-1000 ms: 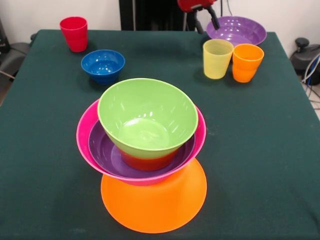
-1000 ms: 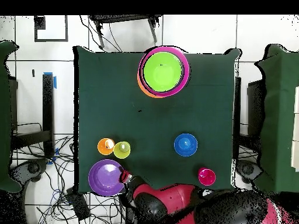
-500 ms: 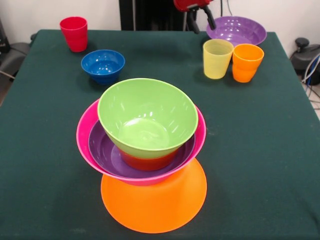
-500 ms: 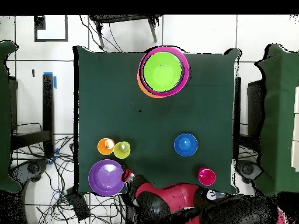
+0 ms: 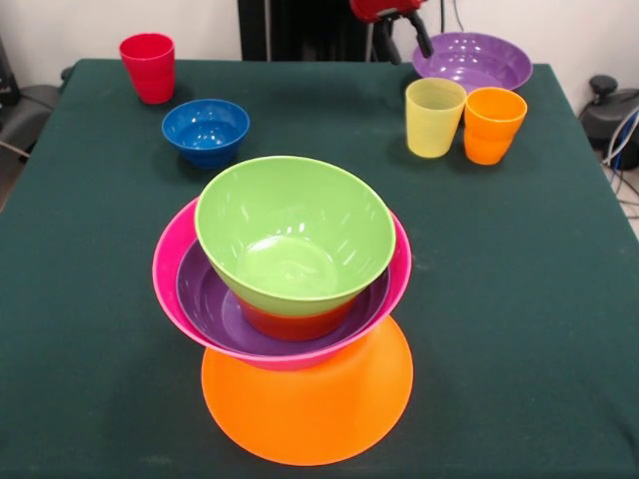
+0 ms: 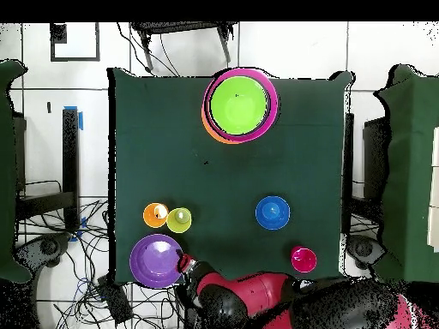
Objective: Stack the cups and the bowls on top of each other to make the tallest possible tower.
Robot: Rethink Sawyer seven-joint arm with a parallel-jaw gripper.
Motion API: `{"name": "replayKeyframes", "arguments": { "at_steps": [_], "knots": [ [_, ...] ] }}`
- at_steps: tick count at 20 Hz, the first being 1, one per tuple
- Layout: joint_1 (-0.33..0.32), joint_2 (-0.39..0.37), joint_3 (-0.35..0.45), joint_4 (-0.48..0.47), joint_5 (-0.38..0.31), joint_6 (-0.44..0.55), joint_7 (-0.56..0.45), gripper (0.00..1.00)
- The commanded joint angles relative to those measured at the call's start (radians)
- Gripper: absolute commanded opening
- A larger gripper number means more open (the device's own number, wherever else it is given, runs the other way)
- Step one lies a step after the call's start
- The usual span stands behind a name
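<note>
On the green desk the tower stands near the front edge: a large orange bowl upturned as the base, a hot pink bowl upright on it, a purple bowl nested in the pink, a small red-orange bowl in that, and a lime green bowl on top (it sits high and hides most of the red-orange one). Well apart, toward the far side, are a small blue bowl, a red cup at the far corner, and a pale yellow cup just beside an orange cup. Behind those two lies a second purple bowl, empty. The pincer hangs at that bowl's rim, its two dark prongs spread apart and grasping nothing.
</note>
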Motion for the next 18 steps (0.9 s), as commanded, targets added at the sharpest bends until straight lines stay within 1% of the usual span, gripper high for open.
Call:
{"name": "replayKeyframes", "arguments": {
  "at_steps": [1, 5, 9, 15, 18],
  "knots": [
    [0.064, 0.130, -0.046, -0.070, -0.073, -0.003, 0.034, 1.00],
    [0.096, 0.220, -0.114, -0.129, -0.098, -0.085, 0.024, 1.00],
    [0.100, 0.261, -0.132, -0.182, -0.117, -0.110, 0.020, 1.00],
    [0.115, 0.264, -0.144, -0.203, -0.115, -0.141, 0.026, 1.00],
    [0.121, 0.266, -0.150, -0.207, -0.108, -0.188, 0.028, 1.00]
  ]
}}
